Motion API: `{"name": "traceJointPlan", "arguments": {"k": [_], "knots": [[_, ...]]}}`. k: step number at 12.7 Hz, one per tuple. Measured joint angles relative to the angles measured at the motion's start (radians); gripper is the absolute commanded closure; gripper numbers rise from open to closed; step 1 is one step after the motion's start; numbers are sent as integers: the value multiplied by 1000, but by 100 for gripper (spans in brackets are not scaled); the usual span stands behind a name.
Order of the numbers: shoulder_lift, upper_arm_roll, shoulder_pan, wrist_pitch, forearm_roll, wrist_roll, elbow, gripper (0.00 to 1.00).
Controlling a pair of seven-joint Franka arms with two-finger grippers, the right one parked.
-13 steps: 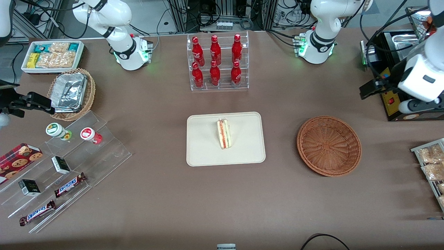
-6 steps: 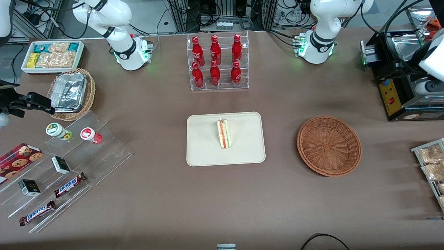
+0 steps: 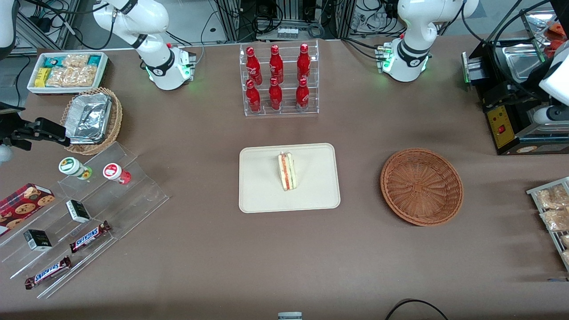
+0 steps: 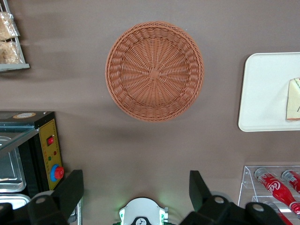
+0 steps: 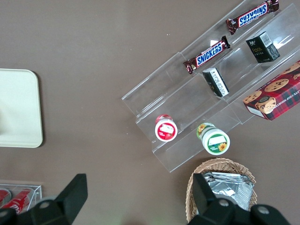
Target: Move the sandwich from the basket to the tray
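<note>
The small triangular sandwich wedge of pale white bread [image 3: 286, 171] stands on its edge near the middle of the flat cream-beige rectangular tray with rounded corners and a low rim [image 3: 262, 191], its red-orange and green filling layers facing up toward the front camera. In the left wrist view only a pale corner of the sandwich [image 4: 294, 99] shows, cut off at the picture's border, and the tray [image 4: 262, 93] is likewise cut off.

The round, shallow, reddish-brown woven wicker basket [image 3: 421, 186] sits on the brown tabletop well apart from the tray, toward the working arm's end of the table; its spiralling weave [image 4: 154, 71] holds nothing.

The left arm's gripper [image 4: 136, 196] hangs high above the table near the basket, its two dark fingers [image 4: 70, 191] spread wide with nothing between them. In the front view only part of the white arm shows at the picture's edge, above a black box with a yellow panel [image 3: 502, 124]; the gripper itself is hard to pick out against the black box there.

Farther from the front camera than the tray, a clear acrylic rack [image 3: 280, 80] carries six red bottles. Toward the parked arm's end lie a lighter wicker basket of silver foil containers [image 3: 91, 120], a white bin of snack packets [image 3: 66, 71] and a clear stepped stand with Snickers bars [image 3: 86, 238].
</note>
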Motion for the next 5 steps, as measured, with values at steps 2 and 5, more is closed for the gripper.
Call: {"name": "traceJointPlan", "arguments": {"k": [2, 5], "knots": [[6, 0, -1, 14, -1, 0, 8, 1], [7, 1, -1, 34, -1, 0, 10, 1]]}}
